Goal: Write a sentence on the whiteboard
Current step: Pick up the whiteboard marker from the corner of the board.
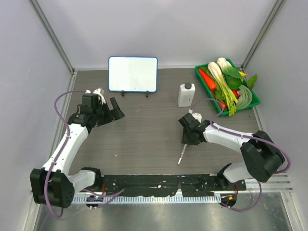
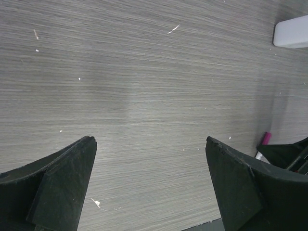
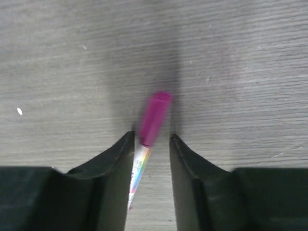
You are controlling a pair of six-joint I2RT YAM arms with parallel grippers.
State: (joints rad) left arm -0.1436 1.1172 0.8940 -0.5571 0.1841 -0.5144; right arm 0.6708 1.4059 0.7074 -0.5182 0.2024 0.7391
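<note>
The whiteboard [image 1: 133, 73] stands upright on two black feet at the back middle of the table. Its face looks blank, with no sentence showing on it. A marker with a magenta cap [image 1: 182, 153] lies on the table. My right gripper [image 1: 188, 139] is low over it. In the right wrist view the jaws [image 3: 151, 137] straddle the marker [image 3: 154, 115]; the left finger touches its barrel and a gap shows on the other side. My left gripper [image 1: 115, 109] is open and empty over bare table [image 2: 150, 140], in front of the board and to its left.
A white bottle [image 1: 186, 95] stands right of the board, and it also shows in the left wrist view [image 2: 291, 31]. A green tray [image 1: 251, 103] with vegetables sits at the back right. Grey walls close in the table's sides and back.
</note>
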